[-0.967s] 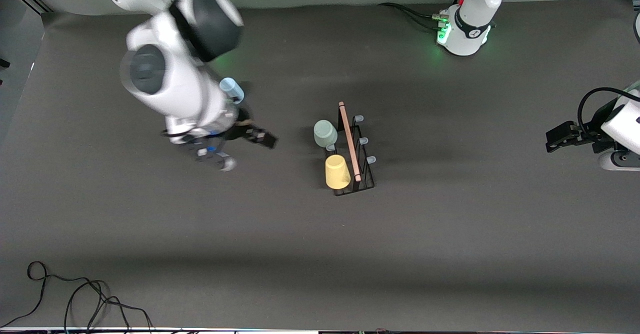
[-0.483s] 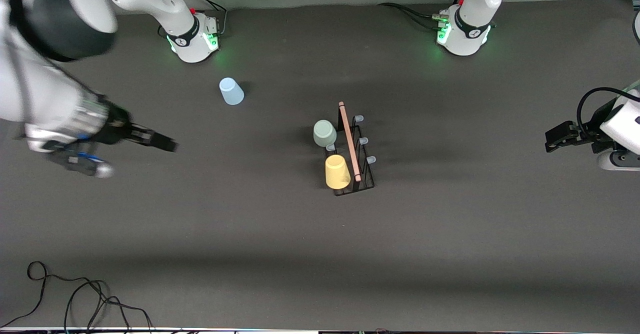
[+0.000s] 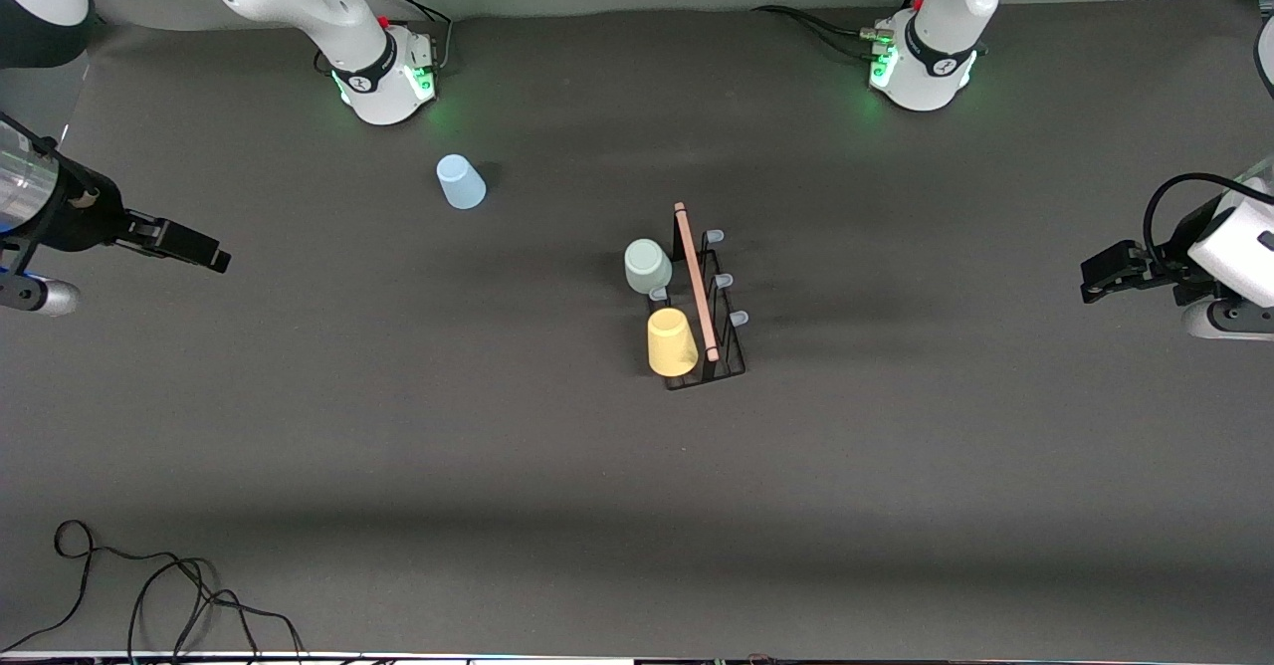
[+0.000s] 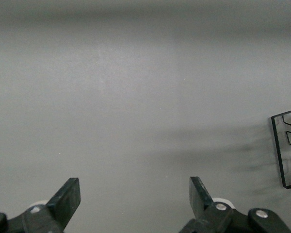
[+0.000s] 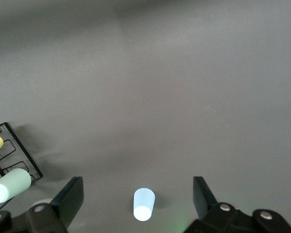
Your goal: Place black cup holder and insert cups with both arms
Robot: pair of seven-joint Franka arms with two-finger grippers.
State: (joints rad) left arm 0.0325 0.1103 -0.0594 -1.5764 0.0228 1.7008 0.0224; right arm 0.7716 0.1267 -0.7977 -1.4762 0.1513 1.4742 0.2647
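Observation:
The black cup holder (image 3: 732, 351) stands mid-table, its wooden handle (image 3: 696, 282) on top. A grey-green cup (image 3: 647, 265) and a yellow cup (image 3: 672, 341) sit upside down on prongs on the side toward the right arm's end. A light blue cup (image 3: 460, 182) stands upside down on the table, apart, near the right arm's base. My right gripper (image 3: 204, 252) hangs open over the right arm's end of the table. In the right wrist view (image 5: 137, 188) the blue cup (image 5: 144, 204) lies well below its fingers. My left gripper (image 3: 1095, 282) (image 4: 135, 187) waits open over the left arm's end.
The two green-lit arm bases (image 3: 383, 78) (image 3: 921, 68) stand along the table's edge farthest from the front camera. Loose black cables (image 3: 149, 595) lie at the corner nearest that camera, toward the right arm's end. Bare pale-tipped prongs (image 3: 725, 280) face the left arm's end.
The right arm has swung away from above the blue cup out to its own end of the table, gripper still open. The left arm has barely moved.

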